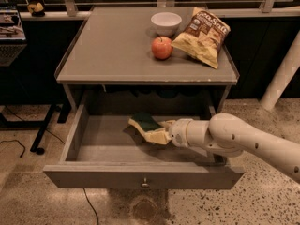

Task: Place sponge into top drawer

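Note:
The top drawer (140,176) is pulled wide open under the grey table, its small metal knob at the front. My gripper (161,131) reaches in from the right over the drawer's middle. It is shut on the sponge (147,127), a pale-yellow block with its dark green layer facing up. The sponge hangs tilted just above the drawer floor, inside the drawer's walls. My white arm (243,142) crosses the drawer's right side wall and hides part of it.
On the table top (108,50) stand a white bowl (166,21), a red apple (162,48) and a chip bag (201,35), all at the back right. A white post (283,78) stands on the speckled floor at the right.

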`<move>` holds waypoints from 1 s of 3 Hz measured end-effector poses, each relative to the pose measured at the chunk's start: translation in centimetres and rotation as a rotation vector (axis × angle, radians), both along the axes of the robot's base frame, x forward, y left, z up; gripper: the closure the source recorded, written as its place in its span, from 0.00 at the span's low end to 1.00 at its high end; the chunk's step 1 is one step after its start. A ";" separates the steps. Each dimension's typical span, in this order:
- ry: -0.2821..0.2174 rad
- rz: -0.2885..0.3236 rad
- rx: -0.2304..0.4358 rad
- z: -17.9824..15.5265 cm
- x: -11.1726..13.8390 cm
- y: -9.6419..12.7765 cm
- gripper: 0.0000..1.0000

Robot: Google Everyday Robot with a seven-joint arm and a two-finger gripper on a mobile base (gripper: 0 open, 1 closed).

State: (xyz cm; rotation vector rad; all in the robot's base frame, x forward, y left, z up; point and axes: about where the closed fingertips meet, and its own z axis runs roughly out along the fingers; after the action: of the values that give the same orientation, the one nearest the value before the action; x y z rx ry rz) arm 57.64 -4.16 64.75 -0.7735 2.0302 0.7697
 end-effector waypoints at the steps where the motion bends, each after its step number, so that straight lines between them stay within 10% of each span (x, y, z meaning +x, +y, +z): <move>1: 0.000 0.000 0.000 0.0 0.0 0.0 0.81; 3: 0.000 0.000 0.000 0.0 0.0 0.0 0.35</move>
State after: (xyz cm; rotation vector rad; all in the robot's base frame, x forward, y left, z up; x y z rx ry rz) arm 57.64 -4.15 64.73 -0.7734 2.0303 0.7702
